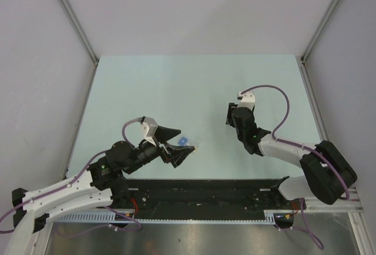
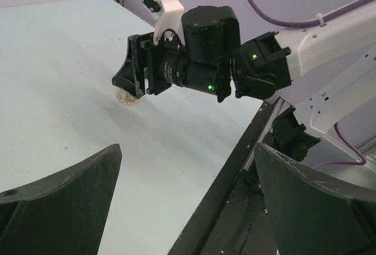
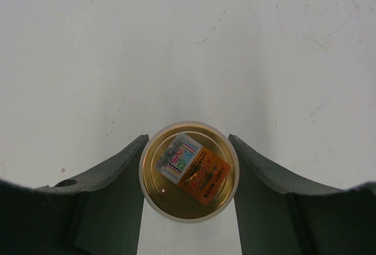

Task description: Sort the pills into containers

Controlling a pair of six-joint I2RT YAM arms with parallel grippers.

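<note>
Noting right gripper (image 3: pixel 188 138) clamped on round jar (image 3: pixel 189 175), left gripper (image 2: pixel 188 149) spread wide. Spotted blue-capped vial (image 1: pixel 184 141) between its fingers (image 1: pixel 169 131) only from above, near bench (image 1: pixel 176 84) front edge; pills unresolved.

A small sticker (image 3: pixel 195 168) is showing in the middle of the round jar (image 3: pixel 154 191), seen from the right wrist camera. It is sitting crooked. One end is showing a white patch full of tiny coloured dots, like a code square. The other end is showing orange with rows of very small dark writing. The letters are looking too tiny and blurry to read. Whether the sticker is lying on the jar or inside it is not showing.
</note>
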